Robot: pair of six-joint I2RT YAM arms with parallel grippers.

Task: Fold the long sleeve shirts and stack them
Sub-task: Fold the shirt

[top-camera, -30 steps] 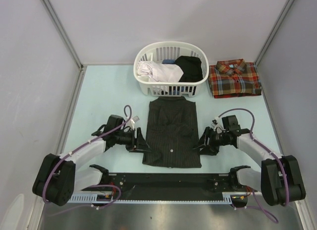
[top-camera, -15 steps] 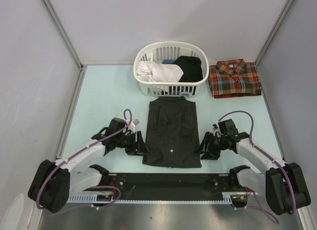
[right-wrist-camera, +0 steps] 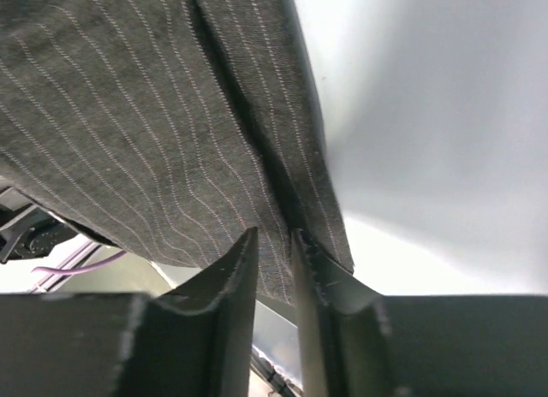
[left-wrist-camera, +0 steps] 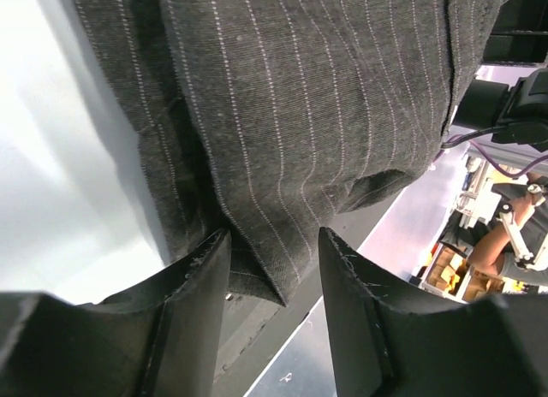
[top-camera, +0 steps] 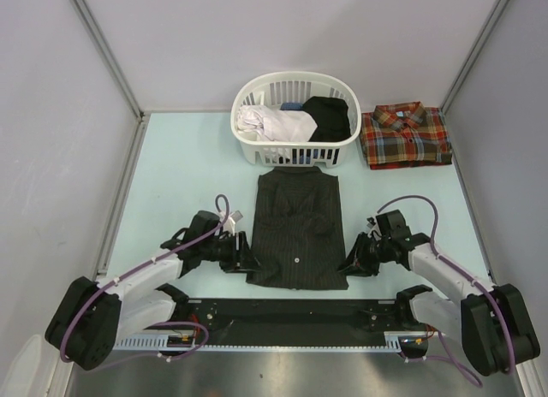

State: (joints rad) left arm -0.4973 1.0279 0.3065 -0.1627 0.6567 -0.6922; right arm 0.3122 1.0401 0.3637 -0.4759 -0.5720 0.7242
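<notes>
Pinstriped shirt [top-camera: 297, 234] lies folded mid-frame on the table [top-camera: 188, 174]; plaid shirt [top-camera: 406, 136] sits upper right. Left claw [left-wrist-camera: 272, 243] straddles the pinstriped lower-left corner, jaws apart; right claw [right-wrist-camera: 274, 243] narrowly pinches the lower-right edge.

Robot lab, test cell. Pale blue worktop [top-camera: 171, 174] boxed by plain grey panels [top-camera: 51, 115], outward of left pincer [top-camera: 248, 262] and right pincer [top-camera: 347, 264]. Black mounting rail [top-camera: 291, 316] at worktop's near edge, loose purple cables [top-camera: 409, 198]. Props: pinstriped shirt [top-camera: 297, 230] between pincers; laundry basket [top-camera: 295, 153] and folded plaid shirt [top-camera: 407, 139] beyond. Past left pincer in wrist view, blurred background room [left-wrist-camera: 505, 234] with boxes and equipment.
</notes>
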